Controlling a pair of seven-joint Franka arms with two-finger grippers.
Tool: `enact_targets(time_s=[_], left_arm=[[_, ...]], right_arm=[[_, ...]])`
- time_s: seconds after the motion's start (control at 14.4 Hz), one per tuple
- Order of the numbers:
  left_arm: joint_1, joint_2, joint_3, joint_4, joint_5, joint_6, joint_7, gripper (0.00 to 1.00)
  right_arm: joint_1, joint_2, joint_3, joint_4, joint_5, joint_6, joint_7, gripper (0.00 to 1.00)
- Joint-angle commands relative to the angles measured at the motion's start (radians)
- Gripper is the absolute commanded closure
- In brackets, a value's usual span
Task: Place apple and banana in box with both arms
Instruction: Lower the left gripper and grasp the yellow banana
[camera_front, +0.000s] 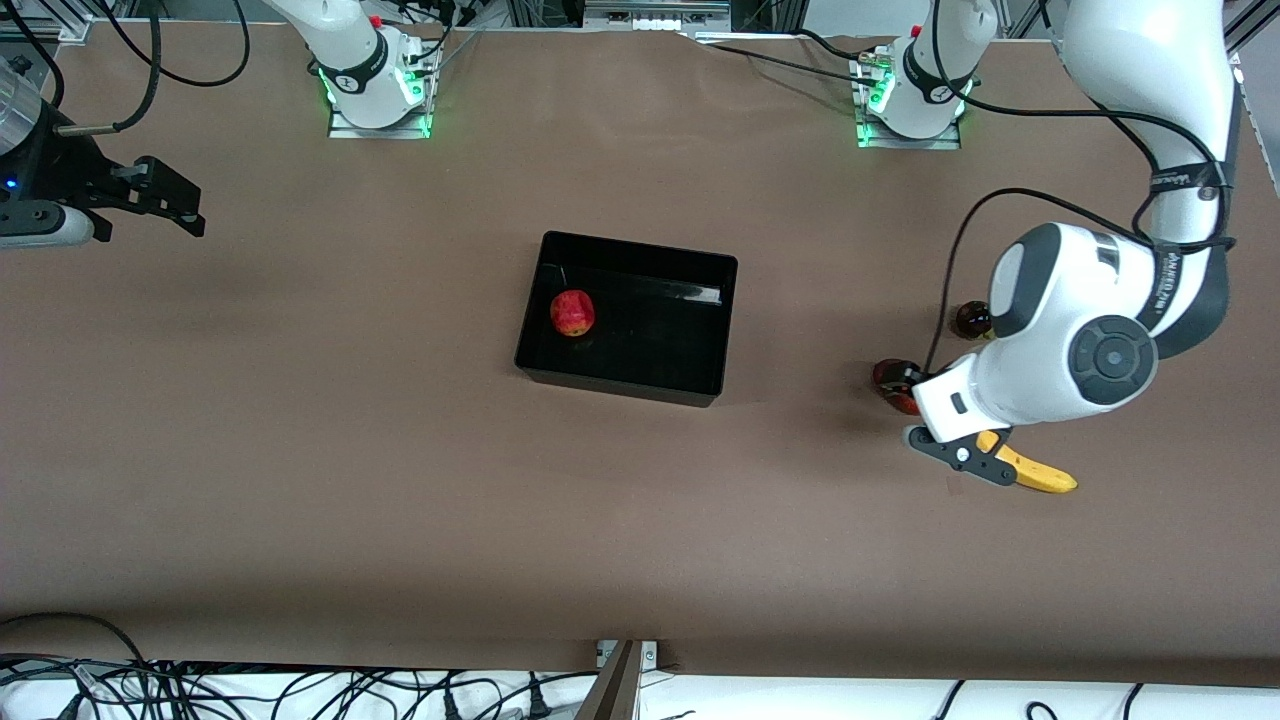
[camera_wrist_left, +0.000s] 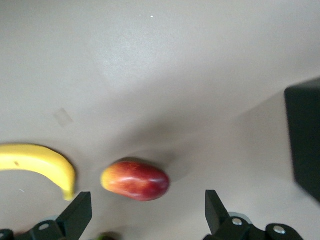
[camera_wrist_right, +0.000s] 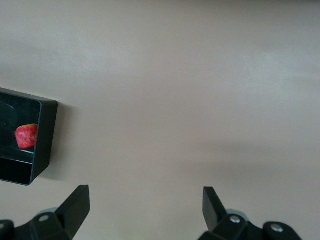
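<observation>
Only in the left wrist view: mango-like fruit (camera_wrist_left: 135, 179) between left hand's (camera_wrist_left: 148, 217) wide-open, empty fingers.

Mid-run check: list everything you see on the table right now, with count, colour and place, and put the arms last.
box: 1, black, mid-table.
apple: 1, red with yellow, inside the box, at the end toward the right arm.
banana: 1, yellow, on the table at the left arm's end, partly under the left claw.
mango-like fruit: 1, red and yellow, beside the banana, toward the box.
dark round fruit: 1, dark red, farther from the front camera than the banana.
left claw: 1, black, open, high over the banana.
right claw: 1, black, open, waiting over bare table at the right arm's end.
</observation>
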Motion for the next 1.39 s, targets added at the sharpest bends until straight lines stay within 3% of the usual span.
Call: enact_targets(time_s=[0.0,0.35,0.56,1.11,1.32], left_arm=[[0.038,0.009,-0.008,0.016,0.055,-0.015,0.218,0.00],[0.094,0.032,-0.008,0.016,0.122,-0.003,0.593,0.00],[0.153,0.052,-0.008,-0.001,0.158,0.166,0.849,0.00],[0.253,0.215,-0.008,0.002,0.156,0.389,1.581,0.00],[0.292,0.259,-0.015,-0.008,0.145,0.432,1.693,0.00]], right_arm=[[0.001,-0.006,0.005,0.007,-0.017,-0.013,-0.004,0.00],[-0.003,-0.008,0.000,0.007,-0.003,-0.016,0.002,0.00],[-0.002,-0.009,0.005,0.007,0.000,-0.017,0.002,0.00],[-0.002,-0.009,0.005,0.007,0.003,-0.017,0.002,0.00],[-0.002,-0.009,0.005,0.007,0.003,-0.017,0.002,0.00]])
